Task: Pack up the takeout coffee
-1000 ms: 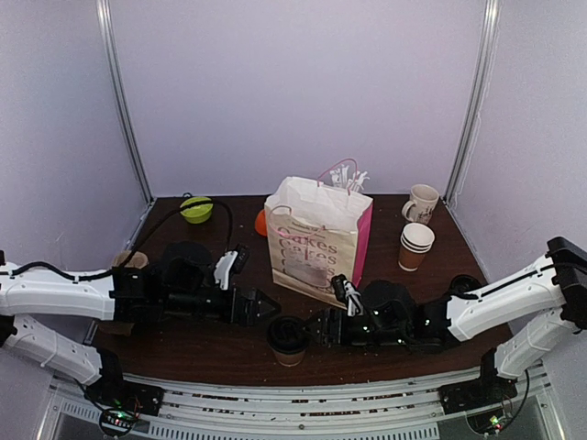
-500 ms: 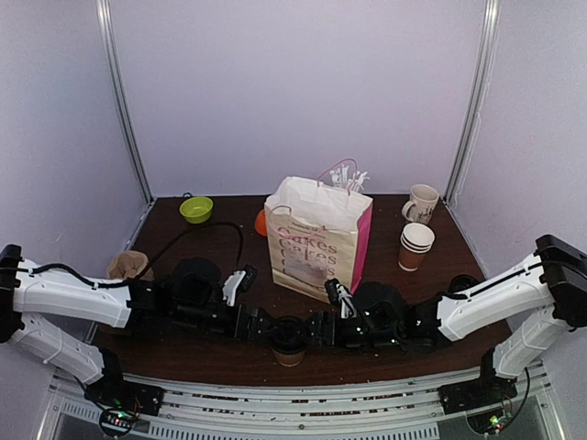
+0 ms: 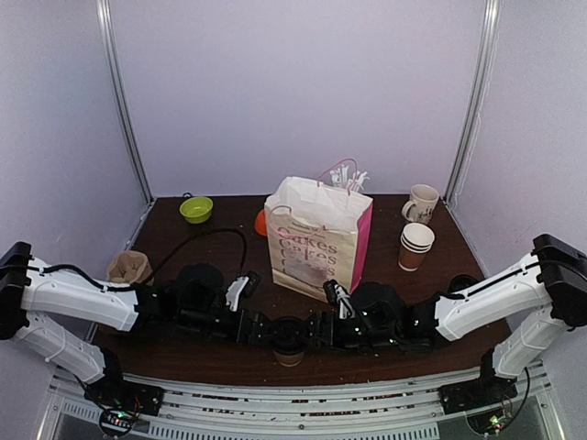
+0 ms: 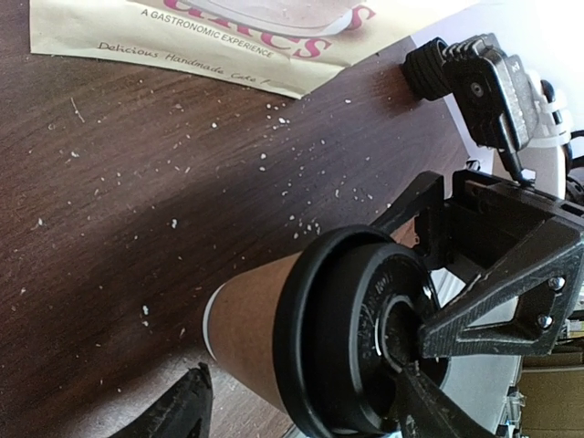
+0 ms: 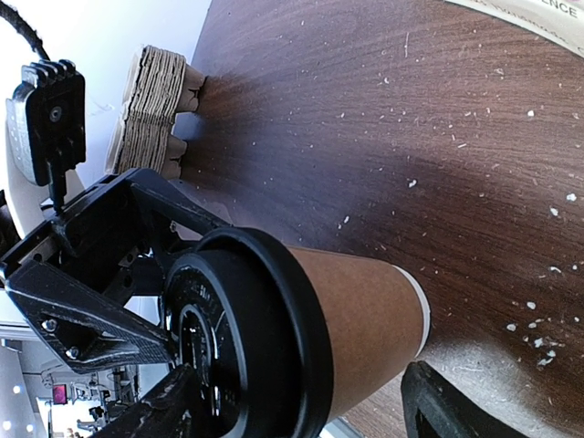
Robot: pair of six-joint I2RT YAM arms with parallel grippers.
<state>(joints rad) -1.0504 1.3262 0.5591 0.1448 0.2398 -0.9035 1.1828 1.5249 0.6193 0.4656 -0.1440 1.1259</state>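
The takeout coffee (image 3: 289, 341) stands upright near the tabletop's (image 3: 394, 275) 6 o'clock edge. The left tool (image 3: 266, 328) is at its 9 o'clock and the right tool (image 3: 315, 328) at its 3 o'clock. Each tool's fingers (image 4: 182, 412) stand spread with the cup between them; whether either grips it, I cannot tell. The cup is smooth, tapering brown kraft paper under a round, ridged black plastic lid (image 4: 356, 338). The tabletop is dark wood grain flecked with white crumbs. There is one printed paper bag (image 3: 316, 243) at centre, one stack of paper cups (image 3: 415, 246) and one cream mug (image 3: 422, 203) toward 2 o'clock, and one green bowl (image 3: 196, 209) at 11 o'clock.
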